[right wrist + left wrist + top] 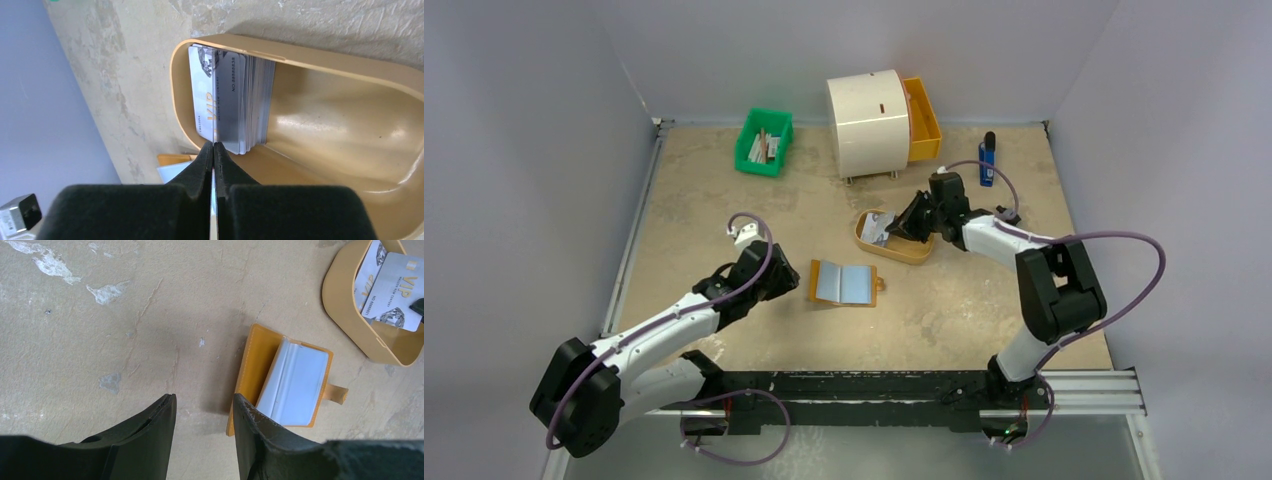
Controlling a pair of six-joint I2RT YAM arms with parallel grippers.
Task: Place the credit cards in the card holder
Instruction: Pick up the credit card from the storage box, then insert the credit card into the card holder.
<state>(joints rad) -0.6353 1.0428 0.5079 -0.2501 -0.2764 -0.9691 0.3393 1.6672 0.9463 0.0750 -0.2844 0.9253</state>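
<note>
Your right gripper (214,146) is pinching 1 of the credit cards (230,100) — your left gripper (204,401) is hanging parted, empty.

Mottled beige stone-look worktop (724,190), scuffed pale patches. Plain pale grey walls (514,150) on three sides. Silver aluminium rail (1096,386) along near edge. Light even.

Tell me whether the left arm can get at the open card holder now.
Probably yes: the left gripper hangs open right beside the card holder, nothing between them; the right gripper is off at the oval tray, pinching a credit card.
</note>
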